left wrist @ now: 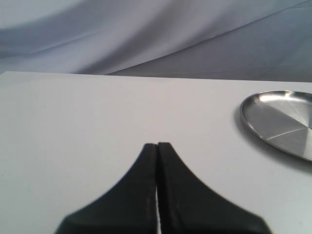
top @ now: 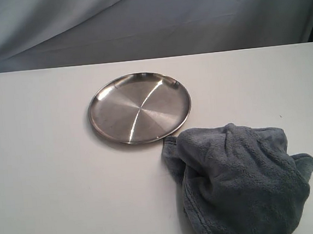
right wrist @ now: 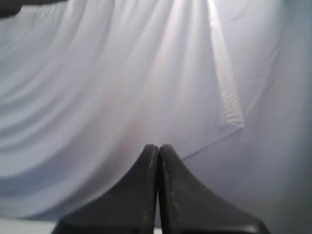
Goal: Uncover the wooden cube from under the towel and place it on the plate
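Note:
The blue-grey towel [top: 243, 179] lies bunched in a thick heap at the front right of the white table, its far left corner touching the plate's rim. The round steel plate [top: 140, 107] sits bare mid-table, and its edge shows as the plate [left wrist: 282, 122] in the left wrist view. The wooden cube is hidden. Neither arm appears in the exterior view. My left gripper [left wrist: 157, 145] is shut with nothing in it, low over bare table to one side of the plate. My right gripper [right wrist: 158, 146] is shut on nothing and faces only the backdrop cloth.
A white table [top: 46, 176] spreads under everything, its far edge [top: 151, 58] meeting a draped grey-white backdrop [top: 153, 18]. The towel heap runs off the front edge of the exterior view.

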Robot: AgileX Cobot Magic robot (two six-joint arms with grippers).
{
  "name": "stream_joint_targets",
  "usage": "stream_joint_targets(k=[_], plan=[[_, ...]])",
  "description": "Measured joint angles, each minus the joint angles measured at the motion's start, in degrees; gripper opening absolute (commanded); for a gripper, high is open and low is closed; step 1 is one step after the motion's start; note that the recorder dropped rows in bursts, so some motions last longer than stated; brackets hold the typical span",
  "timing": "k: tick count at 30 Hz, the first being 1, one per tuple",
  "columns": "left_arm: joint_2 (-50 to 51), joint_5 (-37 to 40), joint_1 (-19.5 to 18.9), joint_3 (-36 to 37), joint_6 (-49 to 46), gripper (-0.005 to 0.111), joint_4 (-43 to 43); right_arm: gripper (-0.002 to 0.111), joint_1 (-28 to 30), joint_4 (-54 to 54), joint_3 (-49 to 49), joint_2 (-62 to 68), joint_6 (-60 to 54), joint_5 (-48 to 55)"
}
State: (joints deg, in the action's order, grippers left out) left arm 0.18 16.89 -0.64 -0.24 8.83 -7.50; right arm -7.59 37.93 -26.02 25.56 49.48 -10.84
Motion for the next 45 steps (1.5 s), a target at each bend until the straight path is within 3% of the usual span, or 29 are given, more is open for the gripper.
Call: stream_joint_targets(k=[6, 18, 22, 29, 35, 45], plan=[[0.00, 0.00, 0.00, 0.00, 0.00, 0.000, 0.00, 0.000, -10.61, 23.07, -5.93, 16.76, 12.98, 1.63], [0.00, 0.00, 0.00, 0.00, 0.00, 0.000, 0.00, 0.000, -20.39, 25.51, -13.85, 42.12, 14.47, 20.38], [0.00, 0.00, 0.00, 0.00, 0.00, 0.000, 0.00, 0.000, -23.43, 17.83, -15.69, 45.34, 7.27, 23.09], [0.00, 0.00, 0.00, 0.00, 0.00, 0.000, 0.00, 0.000, -29.06, -6.65, -20.99, 45.99, -17.42, 29.77], [0.00, 0.00, 0.00, 0.00, 0.00, 0.000, 0.00, 0.000, -32.58, -15.17, -21.82, 45.99, -29.95, 32.47], [0.00, 0.00, 0.00, 0.00, 0.00, 0.000, 0.00, 0.000, -34.49, -44.87, -34.21, 46.12, -60.44, 58.88]])
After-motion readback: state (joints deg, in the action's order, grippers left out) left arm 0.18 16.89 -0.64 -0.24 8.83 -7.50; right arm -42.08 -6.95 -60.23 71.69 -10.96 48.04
